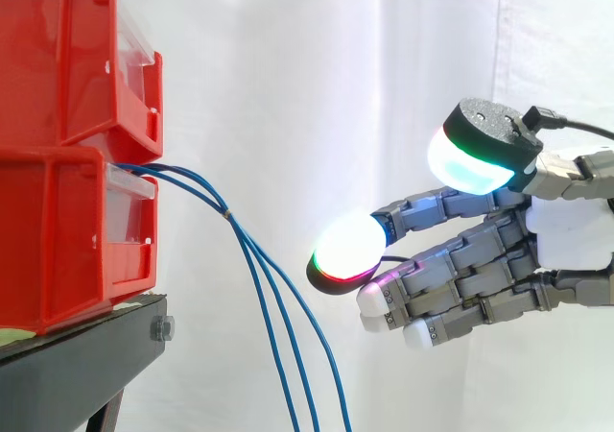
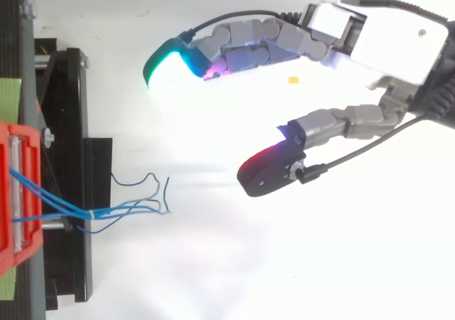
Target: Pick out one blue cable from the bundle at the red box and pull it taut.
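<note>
Well apart from the red box [image 1: 67, 230], reaching toward it with robot hand [image 1: 566, 250] spread wide, holding nothing; next, get close and pinch just one blue cable [image 1: 228, 215].

A black stand [image 1: 86, 360] sits well apart from the fingers [image 1: 460, 259] of the hand [image 1: 566, 240], out ahead of their tips and lower than them. On it rests 1 red bin [image 1: 58, 240], its open front facing the fingertips at about their height. A 2nd red bin [image 1: 67, 58] is stacked on the 1st, above finger level. A green strip [image 1: 10, 336] shows on the stand under the lower bin, at the end far from the fingers. 1 bolt [image 1: 161, 329] sits in the stand's edge nearest the fingers.
</note>
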`<action>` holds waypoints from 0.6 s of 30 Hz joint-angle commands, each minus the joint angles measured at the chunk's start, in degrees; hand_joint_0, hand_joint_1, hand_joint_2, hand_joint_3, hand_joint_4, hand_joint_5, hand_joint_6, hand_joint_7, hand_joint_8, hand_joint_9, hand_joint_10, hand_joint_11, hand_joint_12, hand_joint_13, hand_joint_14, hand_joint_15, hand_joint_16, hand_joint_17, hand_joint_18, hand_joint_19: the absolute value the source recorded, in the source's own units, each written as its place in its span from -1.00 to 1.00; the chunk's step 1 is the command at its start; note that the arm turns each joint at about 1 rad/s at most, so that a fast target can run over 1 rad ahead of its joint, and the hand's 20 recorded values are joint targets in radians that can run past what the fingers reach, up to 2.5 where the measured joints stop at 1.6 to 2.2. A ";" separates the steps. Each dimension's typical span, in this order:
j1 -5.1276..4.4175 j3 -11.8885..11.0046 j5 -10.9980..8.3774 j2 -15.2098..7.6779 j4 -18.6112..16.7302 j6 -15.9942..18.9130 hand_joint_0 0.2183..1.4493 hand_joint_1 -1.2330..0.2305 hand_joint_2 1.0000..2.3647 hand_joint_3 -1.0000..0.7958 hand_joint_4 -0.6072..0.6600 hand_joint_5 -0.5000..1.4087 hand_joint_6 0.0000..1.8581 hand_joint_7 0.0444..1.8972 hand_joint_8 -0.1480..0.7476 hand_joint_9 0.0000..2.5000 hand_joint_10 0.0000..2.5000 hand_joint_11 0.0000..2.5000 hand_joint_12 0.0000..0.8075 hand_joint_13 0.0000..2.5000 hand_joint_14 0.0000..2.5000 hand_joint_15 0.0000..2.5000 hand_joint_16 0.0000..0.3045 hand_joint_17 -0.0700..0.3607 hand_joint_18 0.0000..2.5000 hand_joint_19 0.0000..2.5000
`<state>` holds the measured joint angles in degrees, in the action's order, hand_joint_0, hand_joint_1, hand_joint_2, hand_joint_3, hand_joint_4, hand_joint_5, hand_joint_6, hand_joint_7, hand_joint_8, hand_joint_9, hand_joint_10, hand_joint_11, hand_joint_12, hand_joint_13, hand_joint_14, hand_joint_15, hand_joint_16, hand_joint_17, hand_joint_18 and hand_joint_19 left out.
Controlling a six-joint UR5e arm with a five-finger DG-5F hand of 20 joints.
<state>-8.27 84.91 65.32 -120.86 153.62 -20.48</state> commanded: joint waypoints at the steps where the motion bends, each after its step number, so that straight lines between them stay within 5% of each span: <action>1: -0.08 -0.10 -0.10 -0.17 0.27 0.00 -0.58 -0.25 -1.00 -0.44 0.22 -0.69 -0.46 -0.34 -0.10 -0.54 -1.00 -0.87 -0.26 -0.70 -1.00 -0.91 -0.68 -0.17 -0.77 -0.72; 6: -0.17 -0.10 0.25 -0.69 -0.08 -0.70 -0.58 -0.23 -1.00 -0.44 0.23 -0.69 -0.46 -0.34 -0.10 -0.53 -0.99 -0.87 -0.26 -0.69 -1.00 -0.91 -0.68 -0.17 -0.76 -0.71; 11: 0.00 -0.18 0.78 -3.95 -1.83 2.03 -0.59 -0.22 -1.00 -0.44 0.24 -0.68 -0.46 -0.33 -0.08 -0.51 -0.99 -0.86 -0.25 -0.68 -1.00 -0.90 -0.68 -0.16 -0.75 -0.70; 18: 0.36 -1.50 1.48 -4.03 -2.71 2.55 -0.59 -0.22 -1.00 -0.44 0.25 -0.67 -0.46 -0.32 -0.07 -0.49 -0.99 -0.83 -0.24 -0.66 -0.99 -0.87 -0.68 -0.16 -0.71 -0.68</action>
<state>-8.28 83.94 66.27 -124.78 150.93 -18.01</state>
